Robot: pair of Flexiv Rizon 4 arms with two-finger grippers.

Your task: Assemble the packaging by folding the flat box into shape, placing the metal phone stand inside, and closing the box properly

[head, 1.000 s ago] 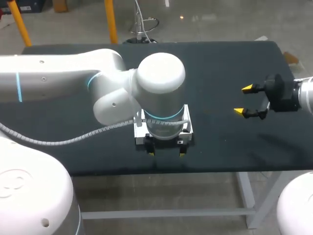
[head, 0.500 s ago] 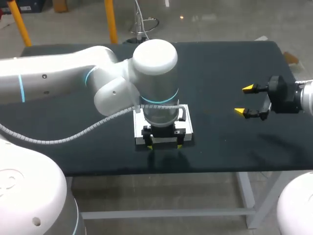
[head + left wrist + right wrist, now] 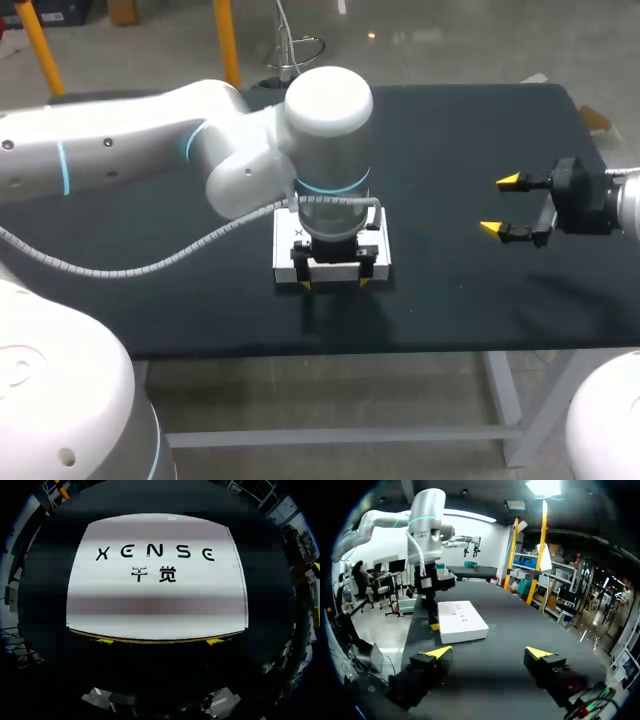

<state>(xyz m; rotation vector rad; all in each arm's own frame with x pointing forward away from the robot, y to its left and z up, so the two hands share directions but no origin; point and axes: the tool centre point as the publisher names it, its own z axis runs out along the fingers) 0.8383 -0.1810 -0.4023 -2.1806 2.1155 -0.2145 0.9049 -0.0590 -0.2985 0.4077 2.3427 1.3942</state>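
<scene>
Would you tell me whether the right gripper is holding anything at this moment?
No, the right gripper is open with nothing between its fingers, well apart from the white box.

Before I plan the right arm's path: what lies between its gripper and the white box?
Only bare table between right gripper and box; head view shows it.

Box (image 3: 284, 250) mostly behind left arm (image 3: 320, 130)

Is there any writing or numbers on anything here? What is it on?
White box lid, under the left claw: one row of big black letters, a brand mark I won't spell out.
Right under that row: two smaller black characters.
Same box, right wrist view: print too small to read.
Numbers or other signs: none that I can see.
</scene>
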